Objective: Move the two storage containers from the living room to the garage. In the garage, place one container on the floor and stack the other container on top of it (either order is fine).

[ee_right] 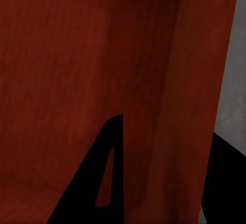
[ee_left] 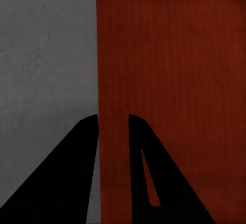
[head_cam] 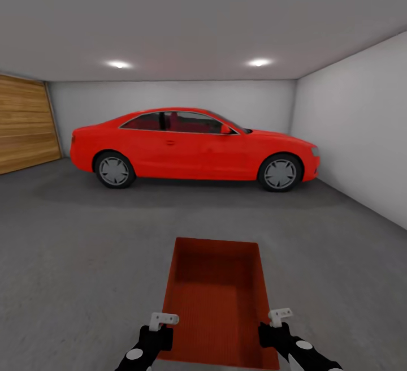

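Note:
One orange-red storage container, lidless and empty, lies lengthwise just ahead of me above the garage's dark grey floor. My left gripper grips its left wall near the close end, and my right gripper grips its right wall opposite. In the left wrist view, the left gripper has its black fingers on either side of the thin wall of the container. In the right wrist view, the right gripper straddles the other wall of the container. Whether the bin rests on the floor or hangs above it, I cannot tell.
A big red coupe car stands side-on across the far end of the garage. A wood-panelled door is at the left, and a white wall runs along the right. Open grey floor lies between the container and the car.

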You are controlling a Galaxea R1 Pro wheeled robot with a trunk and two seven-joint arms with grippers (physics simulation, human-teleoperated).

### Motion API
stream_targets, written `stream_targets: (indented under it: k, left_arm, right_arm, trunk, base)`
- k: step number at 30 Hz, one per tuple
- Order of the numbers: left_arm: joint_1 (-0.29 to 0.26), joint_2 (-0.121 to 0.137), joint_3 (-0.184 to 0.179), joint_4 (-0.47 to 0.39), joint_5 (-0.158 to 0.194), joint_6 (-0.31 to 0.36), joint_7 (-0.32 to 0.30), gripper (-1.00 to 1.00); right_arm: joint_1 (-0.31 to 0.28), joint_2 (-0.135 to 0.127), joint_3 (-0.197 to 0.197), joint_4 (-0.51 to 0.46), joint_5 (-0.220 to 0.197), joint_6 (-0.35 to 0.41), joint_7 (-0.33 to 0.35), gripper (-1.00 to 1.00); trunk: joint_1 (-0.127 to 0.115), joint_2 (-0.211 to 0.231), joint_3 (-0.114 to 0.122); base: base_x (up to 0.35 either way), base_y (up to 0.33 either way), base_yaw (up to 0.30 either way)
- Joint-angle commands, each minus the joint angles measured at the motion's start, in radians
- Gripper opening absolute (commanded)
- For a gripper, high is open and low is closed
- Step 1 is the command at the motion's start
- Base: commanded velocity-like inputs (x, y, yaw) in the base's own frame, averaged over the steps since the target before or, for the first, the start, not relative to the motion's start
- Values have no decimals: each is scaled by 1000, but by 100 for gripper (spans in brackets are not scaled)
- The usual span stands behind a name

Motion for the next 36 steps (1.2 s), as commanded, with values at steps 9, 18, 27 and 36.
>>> stream_targets:
  k: [9, 18, 27, 36]
  left_arm:
    - [-1, 2, -4, -1, 15, 4, 14, -100]
    - [-1, 2, -4, -1, 15, 4, 14, -100]
    - [-1, 2, -4, 0, 15, 5, 14, -100]
    - [-1, 2, -4, 0, 15, 5, 14, -100]
  right_arm:
    - [-1, 0, 4, -2, 1, -31, 4, -100]
    - [-1, 0, 4, -2, -1, -31, 4, -100]
    - [-1, 0, 4, -2, -2, -31, 4, -100]
    - [-1, 0, 4, -2, -2, -31, 4, -100]
  trunk:
    - [0, -1, -15]
    - [0, -1, -29]
    - [0, -1, -43]
    - [0, -1, -57]
  base:
    - [340, 0, 0]
    - [340, 0, 0]
    - [340, 0, 0]
    - [340, 0, 0]
